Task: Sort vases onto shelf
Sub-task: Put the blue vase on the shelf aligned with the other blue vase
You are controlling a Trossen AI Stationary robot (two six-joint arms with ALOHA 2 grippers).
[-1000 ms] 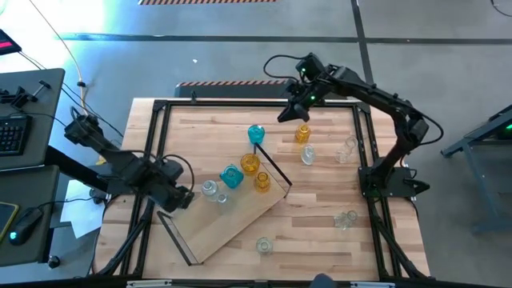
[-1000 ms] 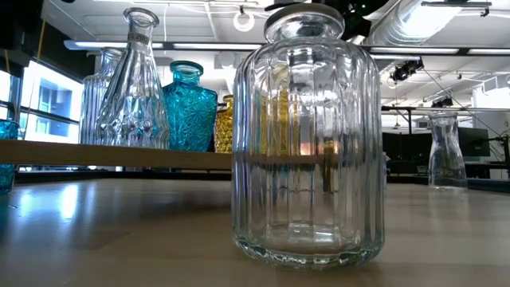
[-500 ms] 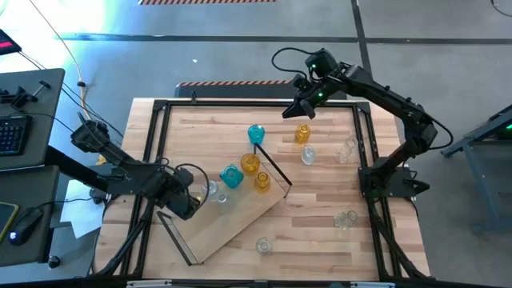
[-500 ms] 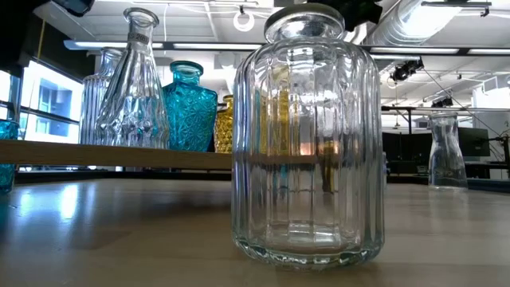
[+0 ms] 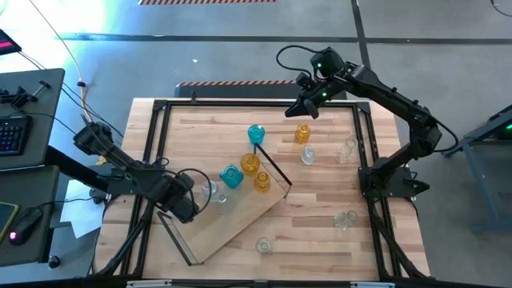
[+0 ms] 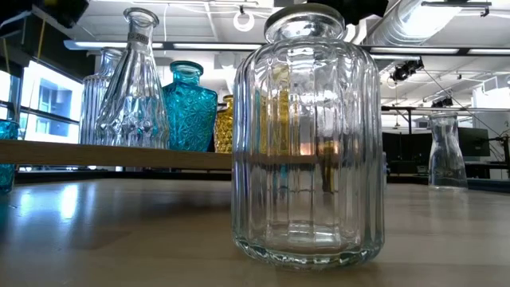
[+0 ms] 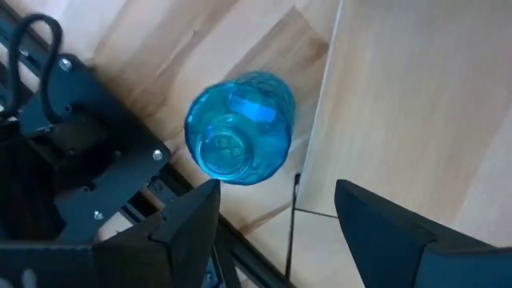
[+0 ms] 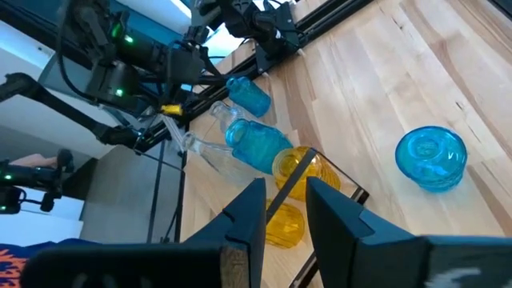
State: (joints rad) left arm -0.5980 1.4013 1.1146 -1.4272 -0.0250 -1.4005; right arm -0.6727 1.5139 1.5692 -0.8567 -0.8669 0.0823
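The shelf lies slantwise on the table, bearing two clear vases, a teal vase and two amber vases. My left gripper points down, open, by the shelf's left end. Below it a teal vase stands upright on the table beside the shelf's edge, untouched; the arm hides it in the high view. My right gripper hangs at the far side above an amber vase, slightly open with nothing between its fingers.
Loose vases stand on the table: teal by the shelf's black wire frame, clear ones, and a ribbed clear jar near the front edge. A black frame borders the table.
My left gripper has sunk and gone toward the table's near right, closer to the shelf's left end, rolling about its own axis. My right gripper has risen and drifted toward the right edge, away from the teal vase at the back. No vase has moved.
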